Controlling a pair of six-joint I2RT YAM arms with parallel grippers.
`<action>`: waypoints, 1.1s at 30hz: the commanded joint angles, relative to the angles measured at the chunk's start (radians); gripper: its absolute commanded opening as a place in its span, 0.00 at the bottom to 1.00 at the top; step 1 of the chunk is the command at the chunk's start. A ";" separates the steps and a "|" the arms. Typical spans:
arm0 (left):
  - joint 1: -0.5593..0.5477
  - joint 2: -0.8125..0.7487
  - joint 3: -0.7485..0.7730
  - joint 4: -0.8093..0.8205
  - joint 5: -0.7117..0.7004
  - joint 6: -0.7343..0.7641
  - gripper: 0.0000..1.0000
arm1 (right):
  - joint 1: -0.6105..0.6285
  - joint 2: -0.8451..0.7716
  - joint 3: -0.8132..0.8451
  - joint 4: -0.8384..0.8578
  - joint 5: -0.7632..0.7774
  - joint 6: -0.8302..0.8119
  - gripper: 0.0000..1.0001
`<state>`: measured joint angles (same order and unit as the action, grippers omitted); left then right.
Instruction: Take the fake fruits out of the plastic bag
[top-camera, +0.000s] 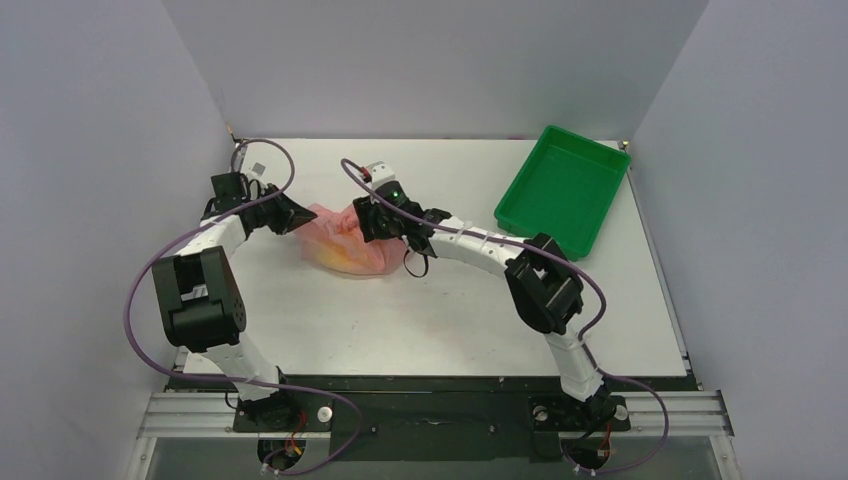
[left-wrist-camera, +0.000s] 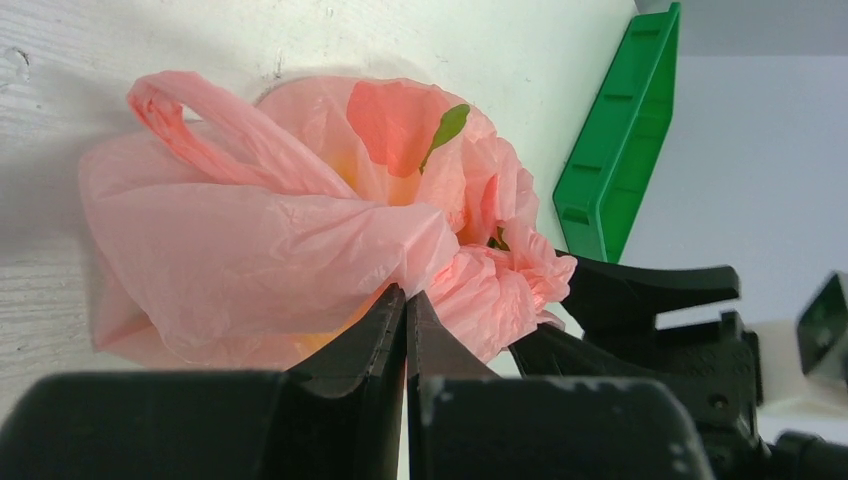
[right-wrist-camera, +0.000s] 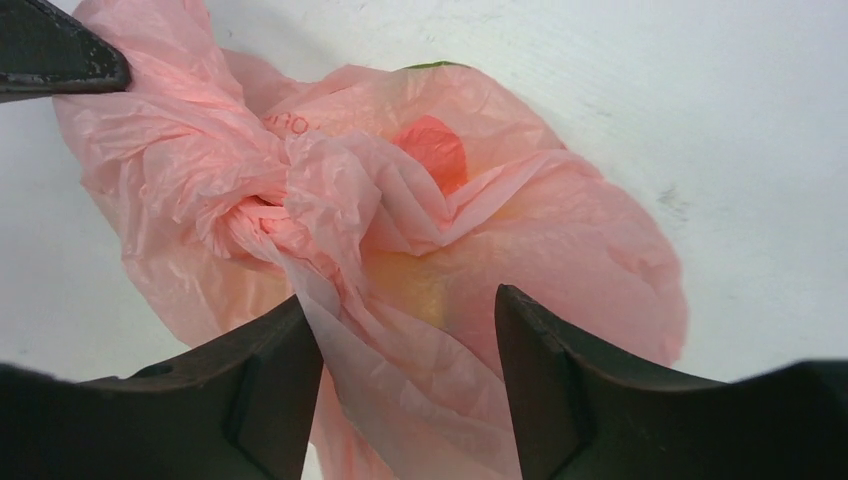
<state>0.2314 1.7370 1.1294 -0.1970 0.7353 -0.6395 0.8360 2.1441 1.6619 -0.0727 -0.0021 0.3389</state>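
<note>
One pink plastic bag (top-camera: 345, 240) lies on one white table (top-camera: 400, 320) between two end effectors. The left end effector (left-wrist-camera: 405, 300) is closed, pinching bag film; the right end effector (right-wrist-camera: 400, 295) is half-spread astride a fold, holding nothing. Fake fruits (right-wrist-camera: 450, 270): a yellow-orange blur inside the bag, ahead of the right tips, count untellable. One green tray (top-camera: 560, 195) sits well beyond; plain grey walls (top-camera: 400, 60).

Bag (top-camera: 335, 248) on table (top-camera: 400, 320) centre, L claw (top-camera: 303, 218) at its left end, R claw (top-camera: 374, 232) over its right, tray (top-camera: 560, 190) back-right.
</note>
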 joint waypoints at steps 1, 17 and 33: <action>0.007 -0.027 -0.001 0.041 0.009 0.009 0.00 | 0.066 -0.072 0.092 -0.123 0.227 -0.187 0.59; -0.010 -0.076 0.000 0.003 -0.022 0.059 0.00 | 0.100 0.065 0.286 -0.215 0.201 -0.223 0.49; -0.219 -0.248 0.042 -0.156 -0.351 0.336 0.41 | 0.050 0.029 0.234 -0.134 -0.005 -0.088 0.00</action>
<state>0.0563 1.4475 1.1179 -0.2646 0.4713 -0.4076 0.8959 2.2425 1.9160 -0.2775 0.0422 0.2050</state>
